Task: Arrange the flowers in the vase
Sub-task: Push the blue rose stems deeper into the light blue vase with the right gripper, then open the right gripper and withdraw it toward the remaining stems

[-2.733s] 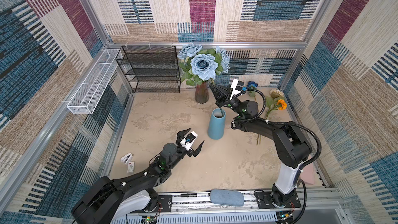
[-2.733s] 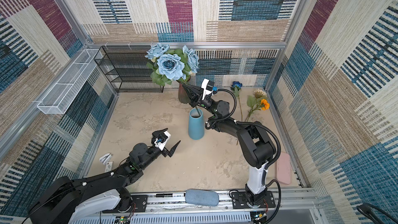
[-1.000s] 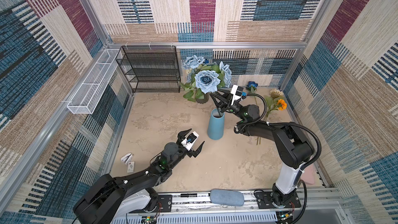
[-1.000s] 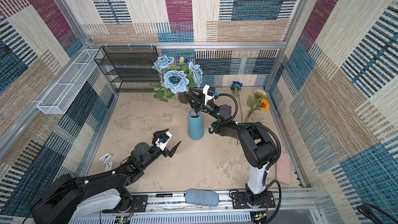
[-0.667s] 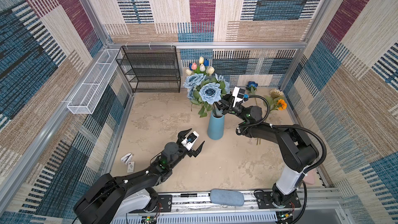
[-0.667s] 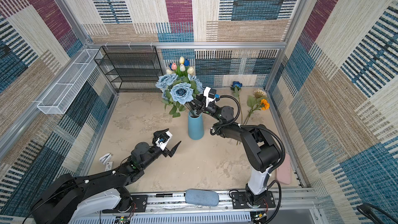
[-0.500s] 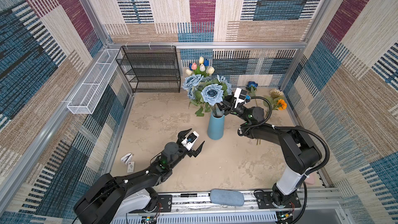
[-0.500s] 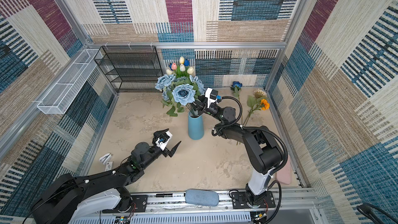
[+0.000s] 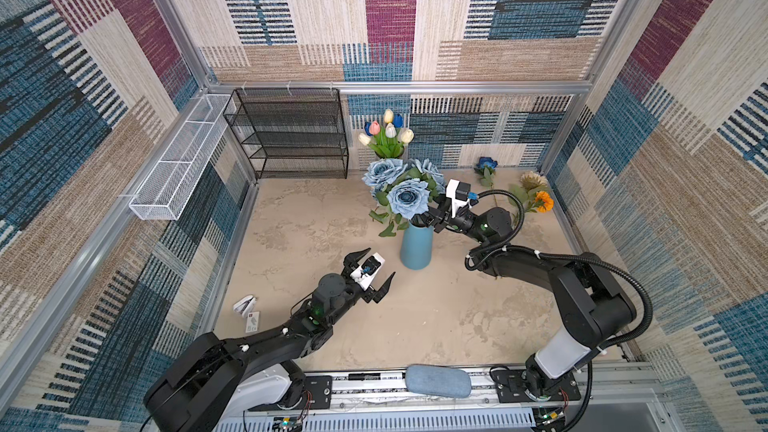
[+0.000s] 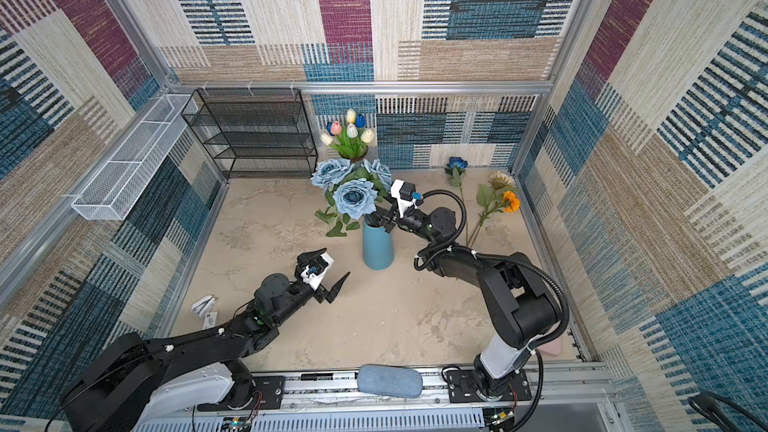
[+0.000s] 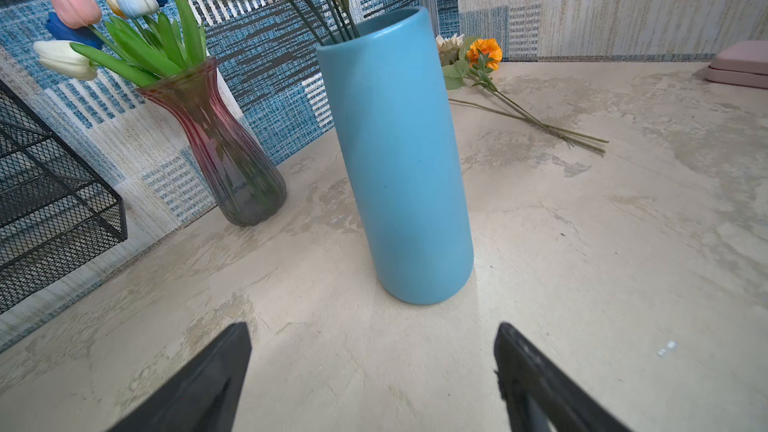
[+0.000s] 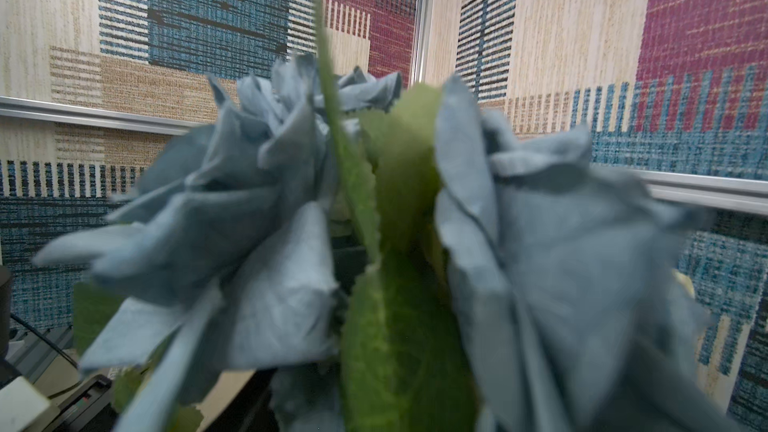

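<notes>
Standing in the blue vase [image 9: 417, 247] near the middle of both top views, the dusty-blue rose bunch [image 9: 405, 197] has its dark stems down through the mouth. That shows at the top of the left wrist view. Its blooms and leaves spread above the rim and lean toward the upper left of the frame.

The right gripper [image 9: 428, 218] sits at the vase's mouth, on its right side in the frame, tucked under the blooms. Petals and leaves cover its tips, so I cannot tell how far its jaws are parted or whether they have the stems. The right wrist view is filled with blurred blue petals and a green leaf close to the lens.

The left gripper [image 9: 380, 262] hangs over the table [image 9: 415, 326] to the lower left of the vase, near it but apart. Its jaws are spread wide with nothing between them.

Just behind the roses, toward the top of the frame, the tulips [image 9: 386, 130] stand upright in a ribbed glass vase [image 11: 224, 151] by the back wall. The deep-blue rose [image 9: 485, 164] lies on the table at that wall, right of centre. The pale sunflower [image 9: 532, 180] and the orange bloom [image 9: 544, 201] lie side by side near the right edge of the table, stems running toward the lower left.

A black mesh shelf [image 9: 291, 135] stands in the table's upper left corner, and a white wire basket [image 9: 178, 160] hangs along the left wall.
</notes>
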Controlling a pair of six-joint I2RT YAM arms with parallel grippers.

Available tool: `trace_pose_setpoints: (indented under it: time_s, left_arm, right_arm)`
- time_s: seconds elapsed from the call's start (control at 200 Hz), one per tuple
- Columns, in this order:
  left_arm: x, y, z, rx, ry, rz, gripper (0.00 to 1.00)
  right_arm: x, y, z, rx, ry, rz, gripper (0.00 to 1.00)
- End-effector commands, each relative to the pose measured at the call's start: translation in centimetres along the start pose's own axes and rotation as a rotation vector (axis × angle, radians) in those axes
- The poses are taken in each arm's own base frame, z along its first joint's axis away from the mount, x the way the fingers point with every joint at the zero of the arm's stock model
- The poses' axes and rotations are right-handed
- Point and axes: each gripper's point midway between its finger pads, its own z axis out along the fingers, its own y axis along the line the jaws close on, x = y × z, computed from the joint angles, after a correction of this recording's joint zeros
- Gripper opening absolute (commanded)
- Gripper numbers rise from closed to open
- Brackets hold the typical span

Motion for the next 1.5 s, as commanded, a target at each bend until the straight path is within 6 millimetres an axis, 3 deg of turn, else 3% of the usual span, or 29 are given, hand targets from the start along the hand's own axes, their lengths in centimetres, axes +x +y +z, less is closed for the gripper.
trace_pose_setpoints:
  time_s: [0.0, 0.441, 0.796, 0.996, 1.167, 1.292, 1.492]
  left_arm:
    - [-0.9, 0.3, 0.1, -0.008, -0.031, 0.004, 0.94]
    - [-1.1, 0.2, 0.0, -0.005, -0.041, -0.004, 0.94]
    - [-1.2, 0.2, -0.2, 0.001, -0.035, -0.006, 0.94]
    - [-1.6, 0.1, -0.5, 0.010, -0.041, -0.008, 0.95]
    - [-1.3, 0.6, -0.5, -0.021, -0.043, 0.005, 0.95]
    - [-1.3, 0.2, -0.4, 0.004, -0.034, -0.004, 0.95]
    - [-1.6, 0.2, -0.7, 0.002, -0.046, 0.002, 0.95]
  right_arm:
    - [1.2, 0.0, -0.2, 0.011, 0.074, -0.006, 0.63]
    - [1.5, -0.1, -2.2, 0.096, 0.284, 0.015, 0.76]
    - [1.4, 1.0, -6.6, 0.206, 0.384, 0.025, 0.79]
    - [-0.1, 0.4, -10.4, 0.371, 0.377, 0.041, 0.77]
    - [0.4, -4.2, -14.6, 0.614, 0.415, 0.160, 0.72]
    - [1.3, -10.6, -18.6, 0.884, 0.446, 0.262, 0.62]
    - [7.3, -20.1, -22.3, 1.117, 0.688, 0.429, 0.47]
